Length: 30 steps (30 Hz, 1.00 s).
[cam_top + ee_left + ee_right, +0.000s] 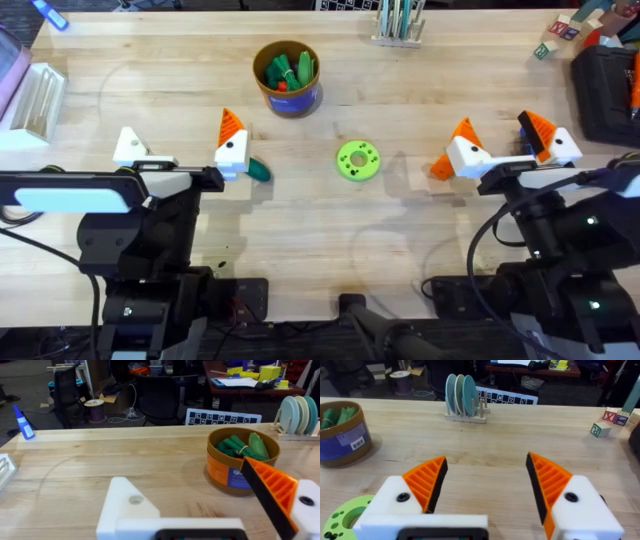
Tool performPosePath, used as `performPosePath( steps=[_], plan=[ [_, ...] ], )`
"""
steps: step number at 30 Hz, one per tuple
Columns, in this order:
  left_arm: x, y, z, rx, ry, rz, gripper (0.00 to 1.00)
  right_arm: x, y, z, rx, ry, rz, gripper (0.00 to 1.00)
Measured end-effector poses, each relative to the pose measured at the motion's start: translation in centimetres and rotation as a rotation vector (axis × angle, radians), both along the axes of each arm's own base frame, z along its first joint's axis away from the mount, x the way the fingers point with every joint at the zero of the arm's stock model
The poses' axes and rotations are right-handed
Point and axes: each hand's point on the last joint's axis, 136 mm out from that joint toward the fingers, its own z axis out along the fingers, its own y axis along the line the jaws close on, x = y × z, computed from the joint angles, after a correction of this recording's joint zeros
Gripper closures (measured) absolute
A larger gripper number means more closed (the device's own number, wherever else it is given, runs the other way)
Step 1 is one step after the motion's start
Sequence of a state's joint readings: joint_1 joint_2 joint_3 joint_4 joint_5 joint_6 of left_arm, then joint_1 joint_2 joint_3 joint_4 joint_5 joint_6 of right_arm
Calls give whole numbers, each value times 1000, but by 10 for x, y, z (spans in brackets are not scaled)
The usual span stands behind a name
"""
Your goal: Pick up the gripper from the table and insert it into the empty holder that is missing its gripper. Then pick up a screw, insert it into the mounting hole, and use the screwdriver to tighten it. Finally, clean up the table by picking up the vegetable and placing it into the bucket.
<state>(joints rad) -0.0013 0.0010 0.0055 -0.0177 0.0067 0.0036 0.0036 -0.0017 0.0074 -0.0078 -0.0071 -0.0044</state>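
Observation:
My left gripper [178, 140] stands open over the table's left half. One of its fingers [231, 143] carries an orange ribbed pad; the other [127, 147] is bare white with a hole in the left wrist view. A dark green vegetable [260, 170] lies on the wood right beside the padded finger. The tan bucket [287, 97] with a blue base stands farther back and holds several green toy vegetables [240, 447]. My right gripper [497, 135] is open on the right with nothing between its two orange pads [425, 480]. The loose gripper, screw and screwdriver are out of view.
A bright green holed disc [357, 160] lies mid-table, left of my right gripper. A plate rack [465, 397] and letter blocks [607, 422] stand at the back. A black case [605, 90] sits far right, a white rack [35, 100] far left, and a small blue bottle-like item [22, 422] at the back left.

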Motion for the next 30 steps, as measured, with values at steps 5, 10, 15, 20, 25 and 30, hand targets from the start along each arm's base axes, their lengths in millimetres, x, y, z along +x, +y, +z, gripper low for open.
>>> performPosePath(
  steps=[5,10,15,20,25,30],
  plan=[
    [0,0,0,0,0,0,15,0,0,-1,0,2,1,39],
    [0,0,0,0,0,0,15,0,0,0,0,2,1,37],
    [0,0,8,0,-31,0,16,0,0,-1,2,7,2,37],
    [-4,-1,0,-55,63,-2,15,-10,1,-3,10,119,7,38],
    [-11,-1,21,-181,225,15,15,-28,2,13,13,310,6,37],
    [-11,-10,25,-283,485,16,15,-37,2,30,14,512,5,37]
  ],
)
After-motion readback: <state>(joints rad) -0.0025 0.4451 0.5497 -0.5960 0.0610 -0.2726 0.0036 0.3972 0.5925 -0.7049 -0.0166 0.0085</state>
